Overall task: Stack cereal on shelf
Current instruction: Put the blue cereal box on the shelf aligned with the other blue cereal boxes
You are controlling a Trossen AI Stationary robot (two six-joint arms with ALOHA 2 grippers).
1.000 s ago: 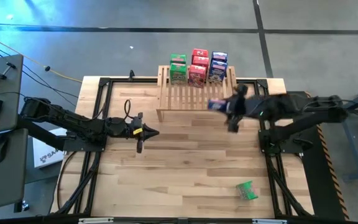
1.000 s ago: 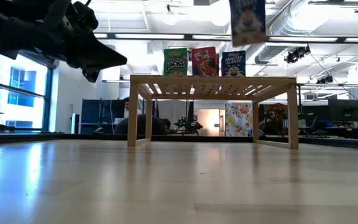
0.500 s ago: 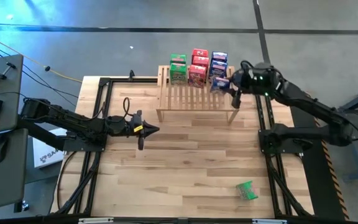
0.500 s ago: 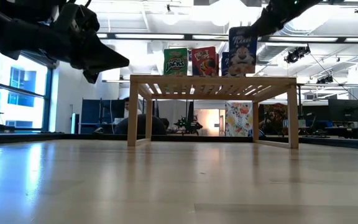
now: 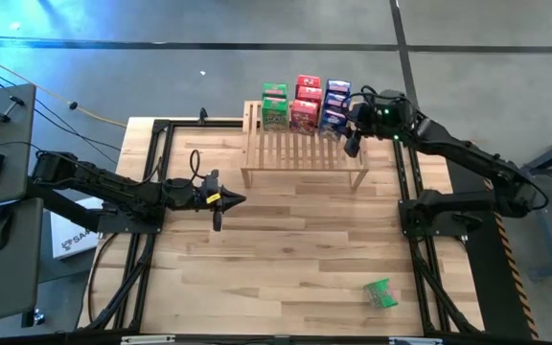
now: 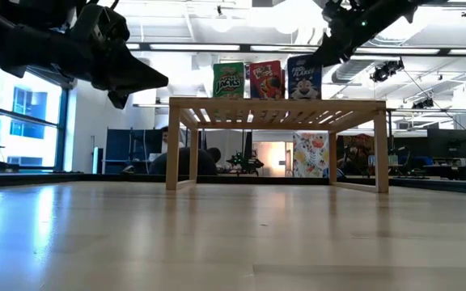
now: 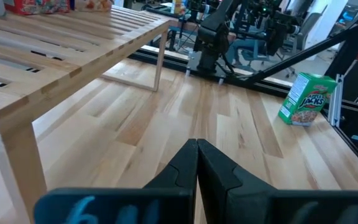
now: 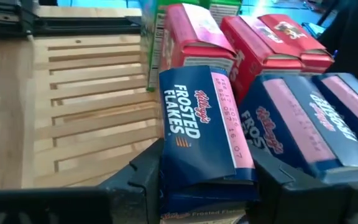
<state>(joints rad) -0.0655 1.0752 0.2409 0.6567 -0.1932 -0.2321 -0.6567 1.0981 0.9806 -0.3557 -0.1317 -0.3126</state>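
My right gripper is reaching over the right rear part of the shelf, and its fingers are closing on either side of a blue Frosted Flakes box, which is standing on the slats in front of the blue boxes at the rear right. In the right wrist view, that box is sitting just beside two more blue boxes, with red boxes and a green box beyond it.

From above, the boxes are standing in three columns along the back of the shelf: green, red and blue. The front slats of the shelf are carrying nothing.

One green box is lying on the table near the front right corner, well apart from the shelf.

My left gripper is hovering above the table to the left of the shelf, its fingers pressing together and holding nothing.
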